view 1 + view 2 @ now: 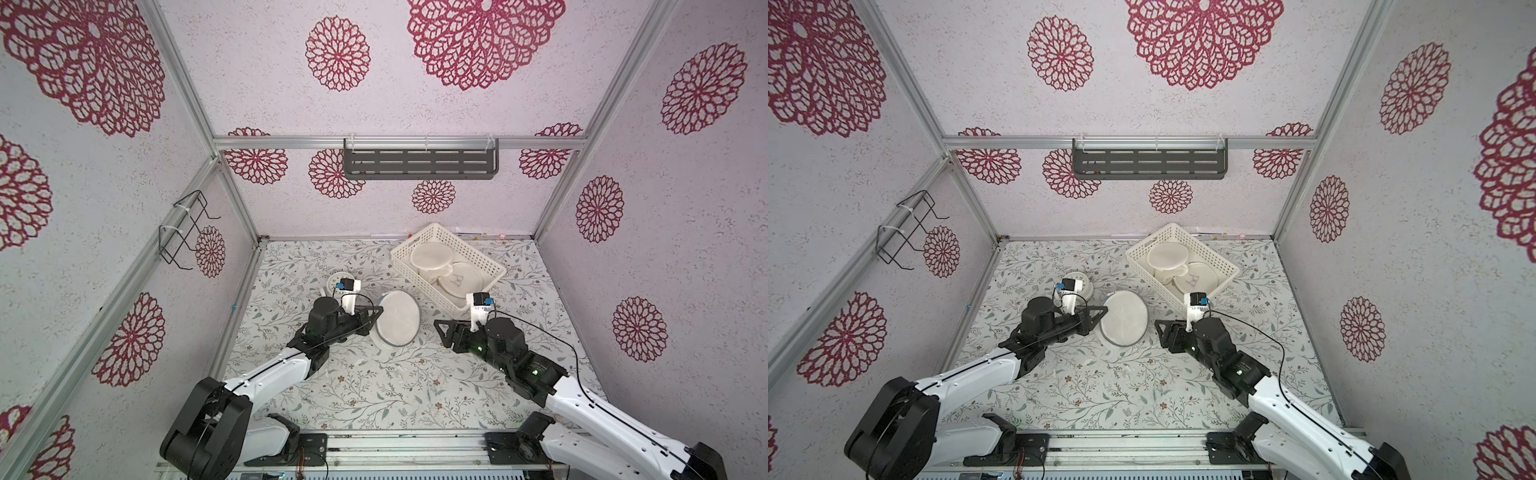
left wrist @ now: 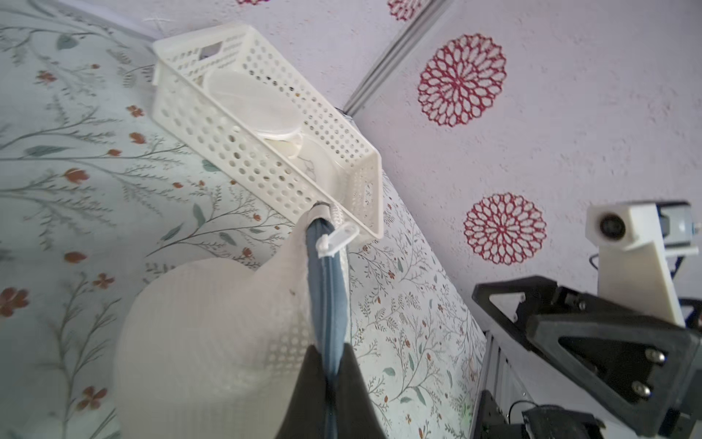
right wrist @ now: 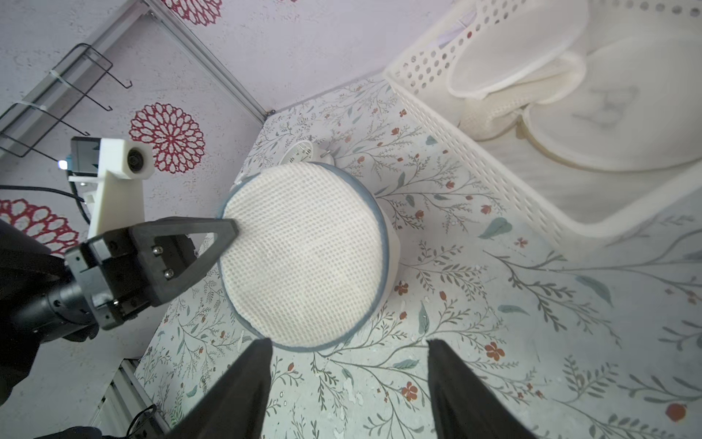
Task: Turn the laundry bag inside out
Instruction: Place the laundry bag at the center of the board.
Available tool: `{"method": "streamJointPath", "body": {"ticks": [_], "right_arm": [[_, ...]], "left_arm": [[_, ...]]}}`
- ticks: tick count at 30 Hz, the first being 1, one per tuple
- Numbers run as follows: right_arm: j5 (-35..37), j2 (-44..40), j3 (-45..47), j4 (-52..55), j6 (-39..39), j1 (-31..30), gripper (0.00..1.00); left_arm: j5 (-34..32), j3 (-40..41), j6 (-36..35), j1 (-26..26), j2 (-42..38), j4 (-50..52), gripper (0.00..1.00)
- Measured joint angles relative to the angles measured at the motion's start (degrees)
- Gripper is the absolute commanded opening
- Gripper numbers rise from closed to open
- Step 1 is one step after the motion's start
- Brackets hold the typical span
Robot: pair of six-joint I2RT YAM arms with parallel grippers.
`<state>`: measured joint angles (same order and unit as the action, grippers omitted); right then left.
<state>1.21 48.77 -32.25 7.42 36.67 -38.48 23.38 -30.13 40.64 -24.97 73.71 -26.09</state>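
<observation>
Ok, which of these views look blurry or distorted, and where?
Left wrist view: the near laundry bag and left fingers are soft, the basket sharper. Right wrist view: bag mesh crisp, right fingers blurred, basket interior washed out. In both top views, wide-angle lens splays the frame posts outward.

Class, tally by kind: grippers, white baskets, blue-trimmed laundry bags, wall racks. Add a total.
Grippers: 2, left gripper and right gripper
White baskets: 1
Blue-trimmed laundry bags: 1
Wall racks: 2, grey shelf and black wire rack
Total: 6
</observation>
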Motion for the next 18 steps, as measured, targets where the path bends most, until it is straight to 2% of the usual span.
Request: {"method": "streamJointPath", "body": {"ticks": [2, 5, 10, 14, 16, 17, 18], "right_arm": [[0.2, 0.4, 0.4, 0.0, 0.6, 0.0, 0.68], [0.6, 2.0, 0.3, -0.3, 1.1, 0.0, 0.68], [1.4, 5.7, -0.7, -0.2, 1.0, 0.1, 0.68], [2.6, 8.2, -2.7, 0.3, 0.9, 0.7, 0.69], [3.1, 9.3, -4.0, 0.5, 0.5, 1.4, 0.69], [3.1, 9.9, -4.8, 0.5, 0.1, 1.8, 0.7], [3.1, 10.7, -5.7, 0.7, -0.3, 2.3, 0.7]], "left_arm": [[-0.8, 1.1, 3.4, 2.0, 0.7, -1.4, 0.0], [-2.7, 3.1, 9.2, 4.5, 1.8, -2.6, 0.11], [-4.7, 4.2, 16.0, 5.8, 4.0, -0.8, 0.4], [-5.2, 3.8, 18.4, 5.7, 5.1, 1.5, 0.7], [-5.7, 3.3, 18.6, 5.7, 5.1, 3.1, 0.94], [-6.1, 2.8, 18.7, 5.7, 4.9, 4.0, 0.98], [-6.6, 2.4, 18.6, 5.7, 4.5, 5.4, 0.98]]}}
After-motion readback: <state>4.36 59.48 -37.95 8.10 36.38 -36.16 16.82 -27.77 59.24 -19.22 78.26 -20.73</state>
